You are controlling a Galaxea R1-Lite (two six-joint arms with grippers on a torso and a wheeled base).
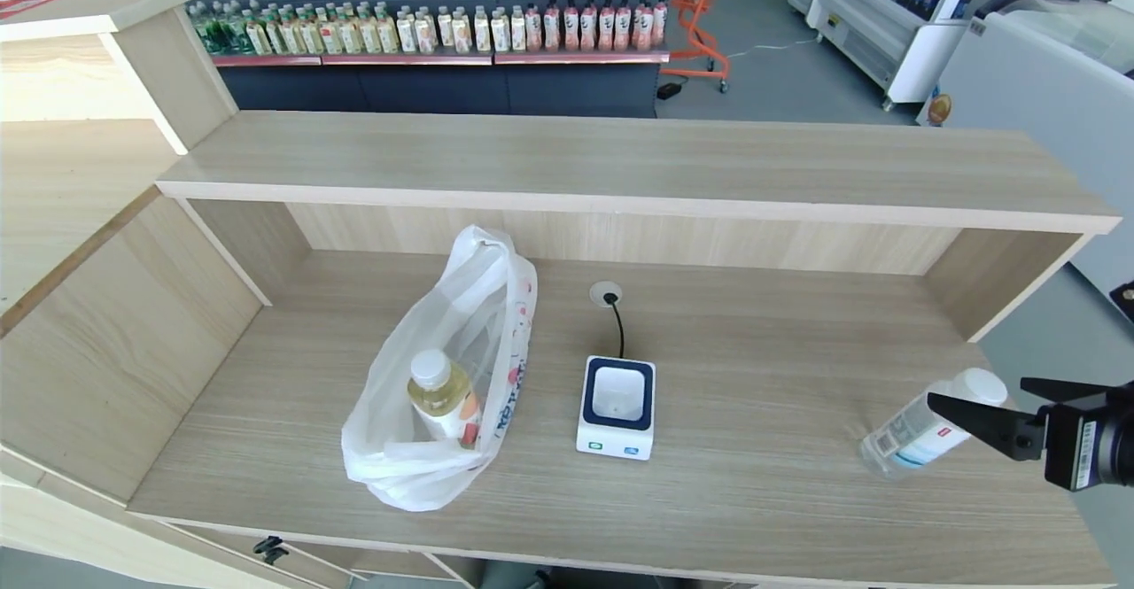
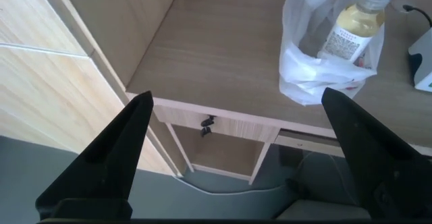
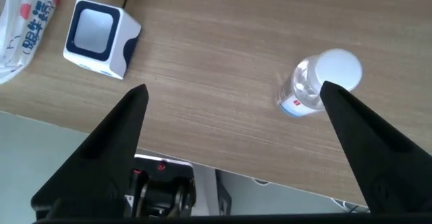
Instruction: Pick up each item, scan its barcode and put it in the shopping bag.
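One tea bottle (image 1: pixel 440 399) sits in the shopping bag (image 1: pixel 399 447), ahead of my left gripper (image 2: pixel 237 94), spread and empty; the scanner (image 1: pixel 617 406) lies off my right gripper (image 3: pixel 233 88), also spread; a clear water bottle (image 3: pixel 317 82) stands beside one fingertip; pickup's in hand, I judge; next, centre and close.

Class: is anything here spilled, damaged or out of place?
Nothing stands out: a capped bottle sits in the shopping bag, the scanner lies flat, and the clear bottle stands capped by the open right gripper.
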